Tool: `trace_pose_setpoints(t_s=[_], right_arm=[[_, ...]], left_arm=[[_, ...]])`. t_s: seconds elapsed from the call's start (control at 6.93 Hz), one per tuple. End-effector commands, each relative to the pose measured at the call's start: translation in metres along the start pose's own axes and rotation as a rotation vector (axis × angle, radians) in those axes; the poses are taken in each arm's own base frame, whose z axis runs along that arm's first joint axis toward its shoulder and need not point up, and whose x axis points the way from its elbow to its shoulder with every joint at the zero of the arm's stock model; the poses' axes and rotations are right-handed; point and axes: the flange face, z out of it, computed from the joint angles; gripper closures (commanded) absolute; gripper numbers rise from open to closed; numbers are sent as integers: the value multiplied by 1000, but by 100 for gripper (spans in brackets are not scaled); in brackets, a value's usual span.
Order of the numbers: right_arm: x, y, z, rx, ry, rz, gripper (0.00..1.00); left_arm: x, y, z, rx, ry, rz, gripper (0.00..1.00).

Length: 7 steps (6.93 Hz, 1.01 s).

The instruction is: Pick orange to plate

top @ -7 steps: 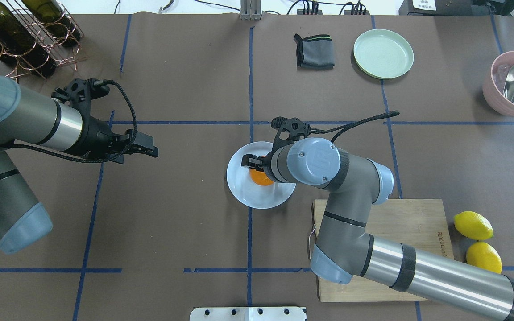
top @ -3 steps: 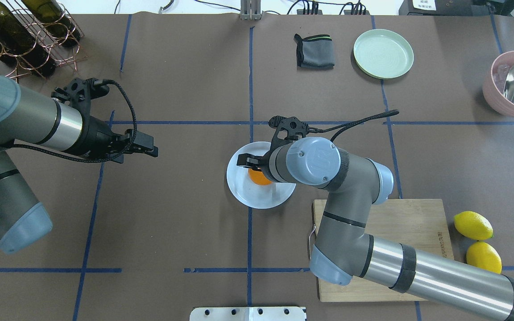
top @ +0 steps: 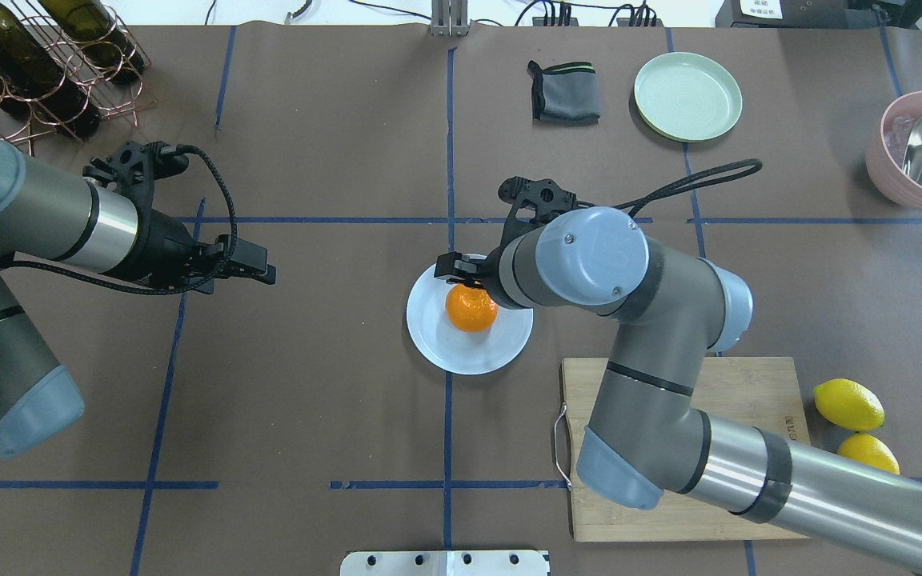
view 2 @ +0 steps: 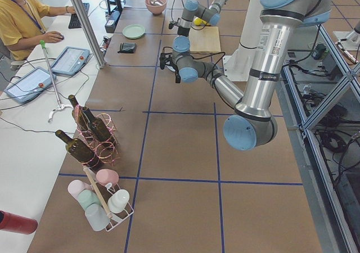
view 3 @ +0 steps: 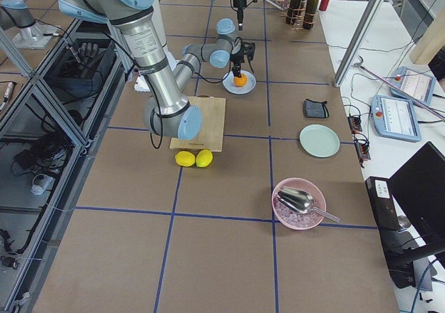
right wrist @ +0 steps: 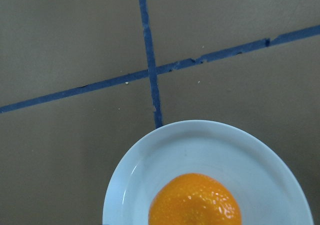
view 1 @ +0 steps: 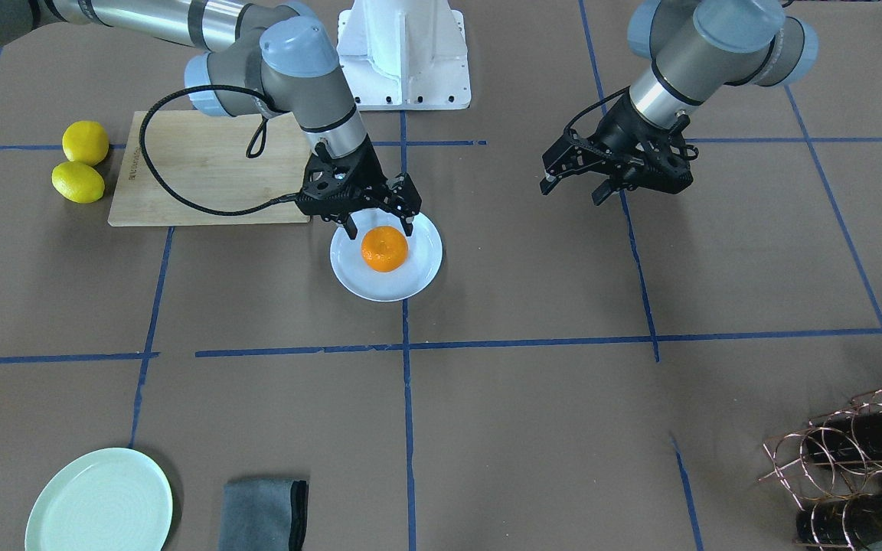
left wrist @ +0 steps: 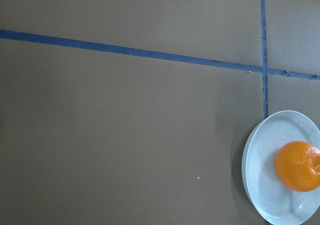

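The orange [view 1: 384,249] lies in the middle of the white plate [view 1: 380,288] at the table's centre, free of any grip. My right gripper [view 1: 380,225] hangs open just above the orange, one finger on each side and neither touching it. In the overhead view the orange [top: 471,309] shows on the plate [top: 461,354], with my right gripper [top: 469,280] partly hidden under its wrist. Both wrist views show the orange [right wrist: 195,200] resting on the plate [right wrist: 150,160]. My left gripper [view 1: 573,191] hovers open and empty well away from the plate.
A wooden cutting board [top: 749,392] lies under the right arm, with two lemons [top: 849,404] beside it. At the far side are a mint-green plate [top: 687,96], a grey cloth [top: 563,92], a pink bowl with a scoop [top: 921,148] and a bottle rack [top: 37,56].
My right gripper has risen off the orange and drawn slightly toward the far side, leaving more of the fruit uncovered. The left arm shifted a little; the orange stayed on the plate.
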Motion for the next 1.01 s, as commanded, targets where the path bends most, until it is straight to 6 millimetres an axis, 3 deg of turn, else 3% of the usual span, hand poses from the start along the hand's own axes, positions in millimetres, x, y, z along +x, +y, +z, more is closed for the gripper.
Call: trace_pose_setpoints(t_s=[0.0, 0.14, 0.29, 0.43, 0.58, 0.72, 0.87], right_arm=[[60, -69, -72, -45, 17, 32, 0], [119, -102, -103, -82, 32, -45, 0], [192, -142, -140, -102, 48, -113, 0], [255, -182, -181, -119, 33, -125, 0], [317, -198, -208, -118, 40, -186, 0], [380, -206, -223, -128, 89, -261, 0], [435, -208, -233, -177, 148, -331, 0]], left_arm=[[-82, -3, -32, 9, -83, 186, 2], [-141, -12, -70, 19, -125, 263, 1], [-204, -12, -107, 13, -169, 359, 1], [-253, -11, -134, 21, -228, 454, 1], [-301, -22, -162, 23, -296, 505, 2], [-341, -31, -196, -47, -373, 486, 2], [-359, -47, -227, -102, -411, 480, 1]])
